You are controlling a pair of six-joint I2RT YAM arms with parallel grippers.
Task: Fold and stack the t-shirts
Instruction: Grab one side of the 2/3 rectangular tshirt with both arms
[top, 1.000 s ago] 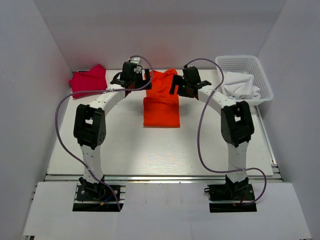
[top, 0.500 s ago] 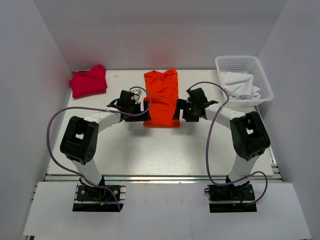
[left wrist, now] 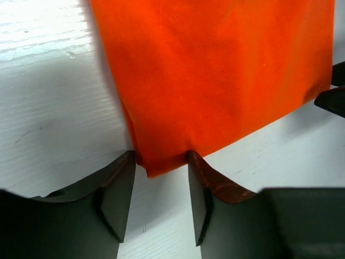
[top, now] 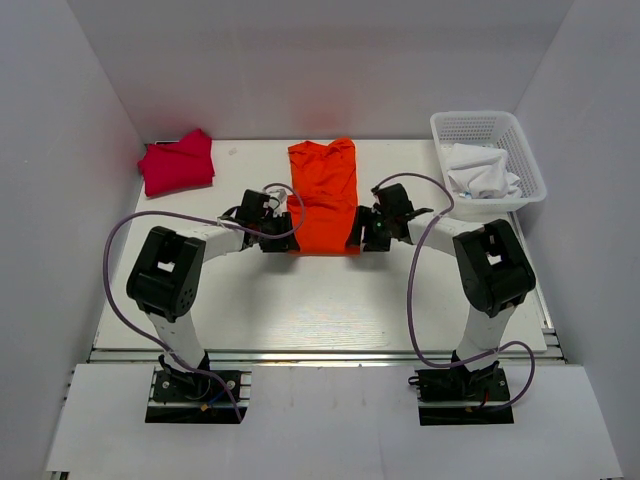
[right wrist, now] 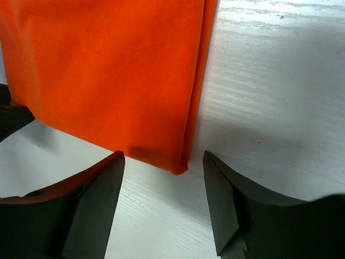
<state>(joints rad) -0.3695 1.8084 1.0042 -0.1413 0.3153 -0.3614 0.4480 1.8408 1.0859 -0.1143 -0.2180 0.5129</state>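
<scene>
2 t-shirts: orange t-shirt [top: 323,195] lay flat mid-table, crimson t-shirt [top: 177,162] folded at 10 o'clock. 1 basket [top: 478,117] at 2 o'clock. left gripper [left wrist: 160,156] jaws apart, straddling the near-left hem corner; right gripper [right wrist: 164,156] jaws apart around the near-right one. table [top: 300,300] showed bare white from the hem toward 6 o'clock

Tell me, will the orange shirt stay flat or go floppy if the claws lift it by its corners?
Probably floppy: the orange shirt is thin folded cloth, so it should droop between the left claw and right claw. Being so thin, it's likely light. Its folded layers may slide apart, since nothing pins them.
</scene>
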